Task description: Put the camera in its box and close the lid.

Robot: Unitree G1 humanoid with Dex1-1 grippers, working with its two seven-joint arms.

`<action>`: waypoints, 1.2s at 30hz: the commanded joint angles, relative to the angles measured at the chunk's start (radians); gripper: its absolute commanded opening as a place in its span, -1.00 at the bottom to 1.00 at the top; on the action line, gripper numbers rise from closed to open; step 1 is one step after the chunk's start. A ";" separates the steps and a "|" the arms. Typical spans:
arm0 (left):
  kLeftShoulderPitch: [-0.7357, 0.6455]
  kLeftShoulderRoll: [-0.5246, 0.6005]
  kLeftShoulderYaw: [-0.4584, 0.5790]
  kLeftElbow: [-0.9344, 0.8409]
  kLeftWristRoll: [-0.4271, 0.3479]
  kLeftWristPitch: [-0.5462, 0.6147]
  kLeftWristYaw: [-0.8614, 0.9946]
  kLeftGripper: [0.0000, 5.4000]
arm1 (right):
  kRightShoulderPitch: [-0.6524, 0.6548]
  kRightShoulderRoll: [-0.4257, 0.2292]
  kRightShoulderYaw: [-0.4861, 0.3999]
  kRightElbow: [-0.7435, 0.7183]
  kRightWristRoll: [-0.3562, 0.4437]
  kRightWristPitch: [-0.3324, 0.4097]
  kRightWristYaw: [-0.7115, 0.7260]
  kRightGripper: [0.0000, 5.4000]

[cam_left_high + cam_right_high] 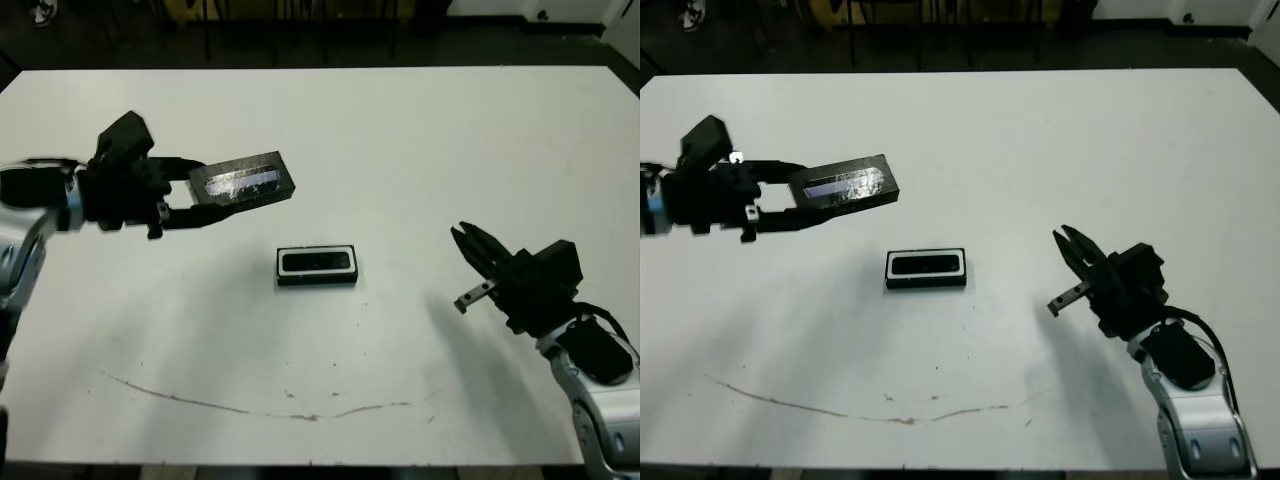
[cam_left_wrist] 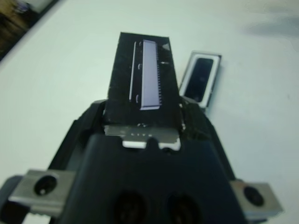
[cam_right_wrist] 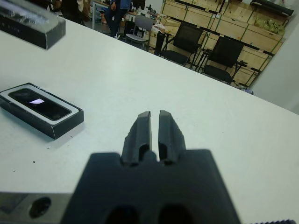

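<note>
The box [image 1: 317, 281], a shallow black tray with white lining, lies at the table's middle. In it lies the camera [image 1: 320, 262], a flat black bar. Up and to the left of it, the lid [image 1: 243, 181] hangs above the table with its greyish shiny face showing. My left gripper [image 1: 208, 190] is shut on the lid's near end. The left wrist view shows the lid [image 2: 142, 79] held out ahead, with the box [image 2: 186, 77] and camera [image 2: 200, 79] beyond it. My right gripper [image 1: 462, 238] hovers to the right of the box, shut on nothing, its fingertips [image 3: 145, 115] nearly touching.
A thin brown scuff line [image 1: 290, 410] runs across the white table [image 1: 450, 130] near its front edge. Beyond the far edge stand office chairs [image 3: 187, 44], stacked crates [image 3: 233, 28] and a person [image 3: 117, 11] far off.
</note>
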 commanded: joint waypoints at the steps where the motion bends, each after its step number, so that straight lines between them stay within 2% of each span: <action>1: -0.027 -0.039 -0.024 0.093 0.018 -0.016 -0.029 0.00 | 0.008 -0.015 -0.002 0.012 0.004 0.006 0.011 -1.00; 8: -0.040 -0.122 0.016 0.210 -0.003 -0.070 -0.028 0.00 | 0.013 -0.022 0.004 0.015 -0.012 -0.001 0.015 -1.00; 19: -0.060 -0.232 0.051 0.404 -0.038 -0.174 -0.136 0.00 | 0.014 -0.029 0.012 0.024 -0.032 -0.016 0.014 -1.00; 26: -0.084 -0.259 0.008 0.501 0.009 -0.187 -0.213 0.00 | 0.017 -0.032 0.015 0.027 -0.038 -0.026 0.014 -1.00; 32: -0.105 -0.288 -0.026 0.585 0.061 -0.220 -0.252 0.00 | 0.020 -0.026 0.014 0.014 -0.027 0.006 0.007 -1.00; 36: -0.107 -0.311 -0.024 0.632 0.072 -0.254 -0.264 0.00 | 0.021 -0.031 0.014 0.022 -0.036 -0.013 0.010 -1.00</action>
